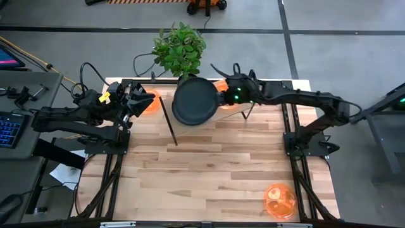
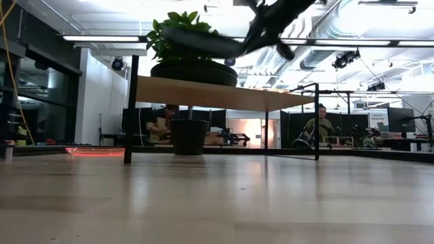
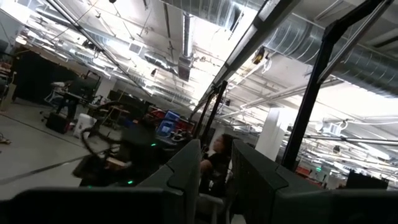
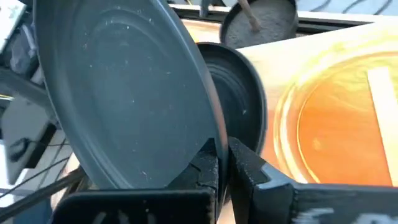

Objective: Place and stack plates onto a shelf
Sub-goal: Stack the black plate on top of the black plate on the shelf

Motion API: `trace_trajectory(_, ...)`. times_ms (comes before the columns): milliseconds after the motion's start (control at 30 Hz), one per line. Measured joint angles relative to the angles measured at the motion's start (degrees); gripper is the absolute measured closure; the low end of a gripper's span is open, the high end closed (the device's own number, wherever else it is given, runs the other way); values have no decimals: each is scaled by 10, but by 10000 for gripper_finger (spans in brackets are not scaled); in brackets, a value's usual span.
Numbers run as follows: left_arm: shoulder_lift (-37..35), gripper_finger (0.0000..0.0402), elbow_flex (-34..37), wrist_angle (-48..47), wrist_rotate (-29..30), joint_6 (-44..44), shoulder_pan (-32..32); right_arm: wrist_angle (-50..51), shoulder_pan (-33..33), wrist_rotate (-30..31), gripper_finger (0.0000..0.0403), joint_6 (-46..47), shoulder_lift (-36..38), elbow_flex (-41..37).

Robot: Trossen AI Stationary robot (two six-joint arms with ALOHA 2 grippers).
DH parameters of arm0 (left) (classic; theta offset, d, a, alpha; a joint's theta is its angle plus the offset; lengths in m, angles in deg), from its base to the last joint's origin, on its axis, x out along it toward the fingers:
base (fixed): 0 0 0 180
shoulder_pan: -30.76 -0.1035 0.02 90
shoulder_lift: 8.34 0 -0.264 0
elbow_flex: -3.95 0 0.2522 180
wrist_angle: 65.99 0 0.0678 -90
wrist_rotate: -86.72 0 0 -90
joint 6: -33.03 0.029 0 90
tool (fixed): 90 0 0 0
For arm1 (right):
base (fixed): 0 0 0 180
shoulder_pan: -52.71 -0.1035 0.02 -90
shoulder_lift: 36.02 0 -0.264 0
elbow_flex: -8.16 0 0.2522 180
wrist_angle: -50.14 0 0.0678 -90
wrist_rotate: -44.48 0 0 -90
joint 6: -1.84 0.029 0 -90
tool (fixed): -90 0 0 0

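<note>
My right gripper [image 1: 221, 99] is shut on a dark grey plate [image 1: 195, 100], held above the light-wood shelf [image 2: 224, 97]. Under it a second dark plate [image 4: 239, 93] lies flat on the shelf, with an orange plate [image 4: 348, 118] beside it on the board. Another orange plate [image 1: 149, 102] lies on the tabletop left of the shelf. My left gripper [image 1: 136, 101] hovers by that plate, open with a narrow gap and nothing between the fingers [image 3: 186, 174]. A third orange plate [image 1: 279, 201] lies near the table's near right corner. My right gripper [image 4: 222, 149] pinches the dark plate's rim [image 4: 214, 134] on its right side between the two fingers, one on the upper face and one under it. The fingers come from the table's right. The plate [image 2: 203, 42] is lifted clear and tilted above the plate [image 2: 193, 71] on the shelf.
A potted plant [image 1: 180, 44] stands behind the shelf at the table's far edge. The shelf's black rod legs [image 1: 168, 120] reach down to the tabletop. Bare butcher-block [image 1: 209, 171] stretches toward the near edge. People sit in the room beyond.
</note>
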Motion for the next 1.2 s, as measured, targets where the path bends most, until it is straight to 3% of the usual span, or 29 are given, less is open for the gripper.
trace_trajectory(267, 0, 321, 0, 0, 0, -2, 0, -7, 5, -28, 403, 20, -83, 36)
trace_trajectory(600, 0, 321, 0, -1, 0, -1, 0, -11, 7, -33, 394, 23, -93, 38)
trace_trajectory(1000, 0, 321, 0, 0, 0, 0, 0, -15, 12, -89, 244, -18, -76, 38)
trace_trajectory(1200, 0, 321, 0, -3, 1, 26, 0, -1, 16, -98, 206, -40, -38, 38)
